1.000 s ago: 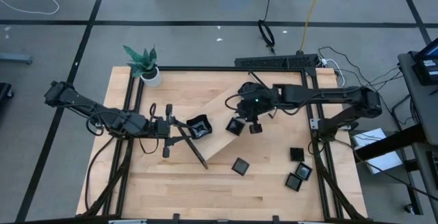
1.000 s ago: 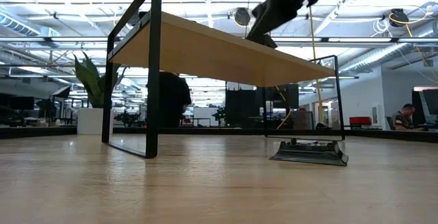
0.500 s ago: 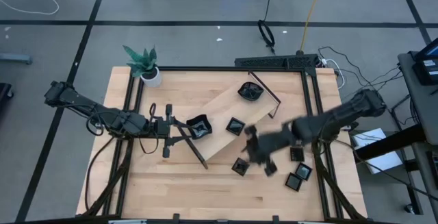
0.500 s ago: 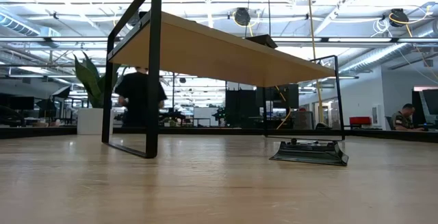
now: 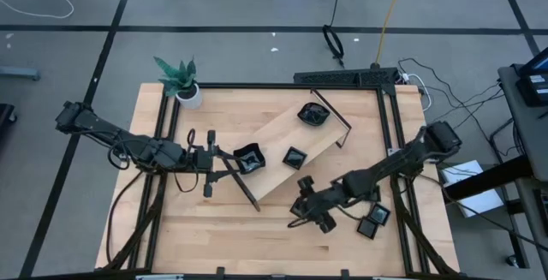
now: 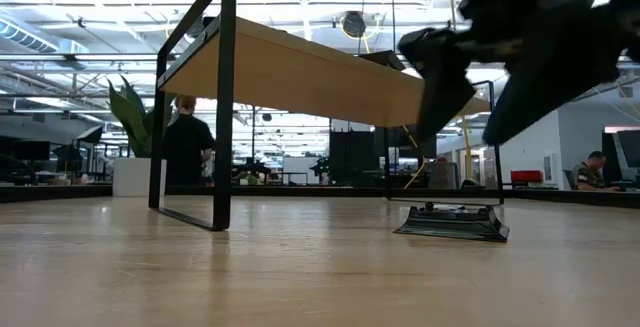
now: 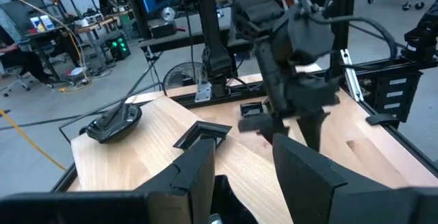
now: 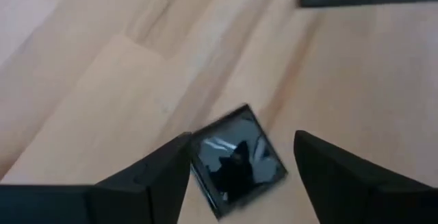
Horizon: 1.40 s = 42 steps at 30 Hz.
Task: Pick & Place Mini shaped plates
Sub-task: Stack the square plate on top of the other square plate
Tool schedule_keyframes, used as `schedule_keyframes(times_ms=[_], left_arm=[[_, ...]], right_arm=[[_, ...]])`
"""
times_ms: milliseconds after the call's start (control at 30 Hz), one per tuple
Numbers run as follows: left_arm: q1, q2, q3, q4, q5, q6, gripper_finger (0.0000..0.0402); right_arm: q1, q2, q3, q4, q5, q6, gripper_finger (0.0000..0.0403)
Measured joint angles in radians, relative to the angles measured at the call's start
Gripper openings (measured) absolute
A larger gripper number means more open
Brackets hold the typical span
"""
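At centre left, the left gripper (image 5: 224,162) hovers, part open, above the pale wooden tray's left end. Lower centre, the right gripper (image 8: 241,176), fingers spread, hangs above a small glossy black square plate (image 8: 236,159) on the table. Landing off-centre could skid it away.

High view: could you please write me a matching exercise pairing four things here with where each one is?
Things:
1. right gripper
2. left gripper
3. potted plant
4. rounded plate

Places:
a. far left corner of the table
b. far end of the wooden tray
c. open over a square plate on the table
d. near end of the wooden tray

Pairs: 1-c, 2-d, 3-a, 4-b
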Motion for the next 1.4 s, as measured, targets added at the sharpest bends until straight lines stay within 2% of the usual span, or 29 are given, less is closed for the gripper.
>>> schedule_keyframes(times_ms=[67,300,600,733,967,1400], left_arm=[[0.000,0.000,0.000,0.000,0.000,0.000,0.0152],[0.000,0.000,0.000,0.000,0.000,0.000,0.0152],[0.000,0.000,0.000,0.000,0.000,0.000,0.0152],[0.000,0.000,0.000,0.000,0.000,0.000,0.0152],[0.000,0.000,0.000,-0.001,0.000,0.000,0.0152],[0.000,0.000,0.000,-0.001,0.000,0.000,0.0152]], right_arm=[[-0.005,0.032,-0.004,0.028,-0.042,-0.040,0.0252],[-0.007,0.113,-0.005,0.038,-0.049,-0.111,0.0276],[-0.034,0.119,-0.005,0.058,-0.050,-0.119,0.0296],[-0.055,0.124,-0.008,0.061,-0.101,-0.112,0.0299],[-0.063,0.146,-0.010,0.049,-0.151,-0.116,0.0290],[-0.019,0.129,-0.011,0.047,-0.096,-0.119,0.0246]])
